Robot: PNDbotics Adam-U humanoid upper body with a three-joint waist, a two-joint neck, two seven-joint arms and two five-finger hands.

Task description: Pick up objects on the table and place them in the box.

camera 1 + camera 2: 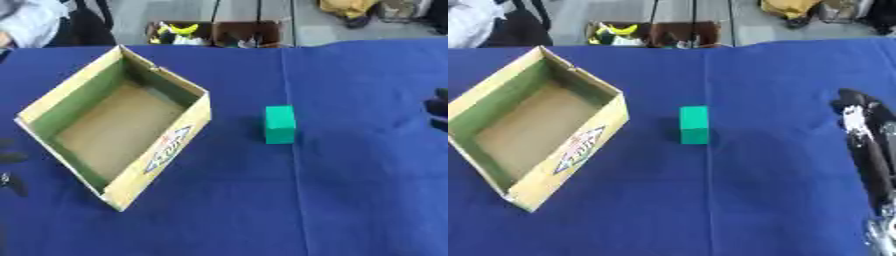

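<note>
Presently on the blue table (350,200): one green block (280,124), standing alone near the middle, roughly square to the table's near edge. One open cardboard box (156,156), set askew to the block's left, just beside it but not touching; nothing showed inside.

Right hand (866,135): came in along the right edge, fingers straight and reaching forward, holding nothing. The block lay to its left and about level with the fingertips, well apart.

Left hand (10,170): only dark bits showed at the left edge, beyond the box; whether its fingers were open could not be told.

Judgement: the right hand was the nearer and had the unobstructed path; the box stood between the left hand and the block. Nothing yet placed.
</note>
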